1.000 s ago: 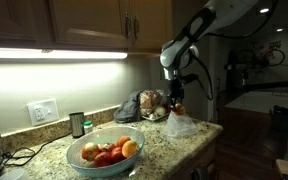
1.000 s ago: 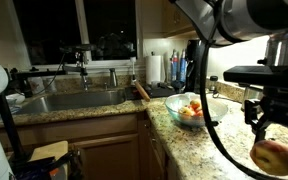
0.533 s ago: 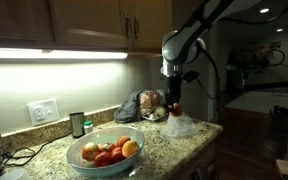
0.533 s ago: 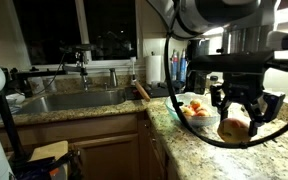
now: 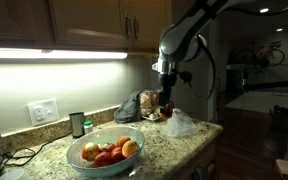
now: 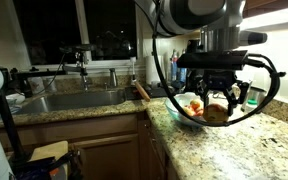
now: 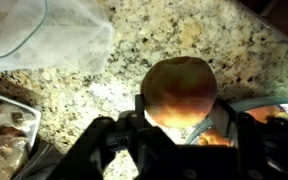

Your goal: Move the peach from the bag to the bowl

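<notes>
Peach (image 7: 181, 88) is clamped in the tool (image 7: 181, 125), jaws narrowed onto its two sides, and held clear of the granite tabletop (image 7: 124, 55). In the wrist view we see the bag (image 7: 39, 30) lying off to one side of the tool and the bowl (image 7: 269, 102) rim at the opposite side. In an exterior view the bowl holds other fruit (image 5: 109, 152), well apart from the tool.

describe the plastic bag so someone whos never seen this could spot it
Find the speckled granite counter and go past the pale bowl of fruit to the end below the robot arm. The bag lies there, crumpled. Unlike the dark grey sack near it, it is small, whitish and see-through.
</notes>
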Robot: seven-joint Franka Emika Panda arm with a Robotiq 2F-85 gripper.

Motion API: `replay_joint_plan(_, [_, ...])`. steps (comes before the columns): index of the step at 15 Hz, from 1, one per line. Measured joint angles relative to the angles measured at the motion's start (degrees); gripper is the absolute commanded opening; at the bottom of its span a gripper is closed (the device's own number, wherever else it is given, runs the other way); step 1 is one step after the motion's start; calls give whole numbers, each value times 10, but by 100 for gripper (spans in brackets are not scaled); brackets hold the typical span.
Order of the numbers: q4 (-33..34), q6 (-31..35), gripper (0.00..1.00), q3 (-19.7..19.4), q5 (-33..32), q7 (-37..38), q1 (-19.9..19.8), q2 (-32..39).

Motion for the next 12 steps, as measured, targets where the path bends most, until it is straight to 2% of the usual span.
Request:
replay_joint_plan(6, [19, 1, 41, 23, 51, -77, 17, 12])
replay_joint_plan(12, [112, -8, 41, 44, 56, -81, 27, 77])
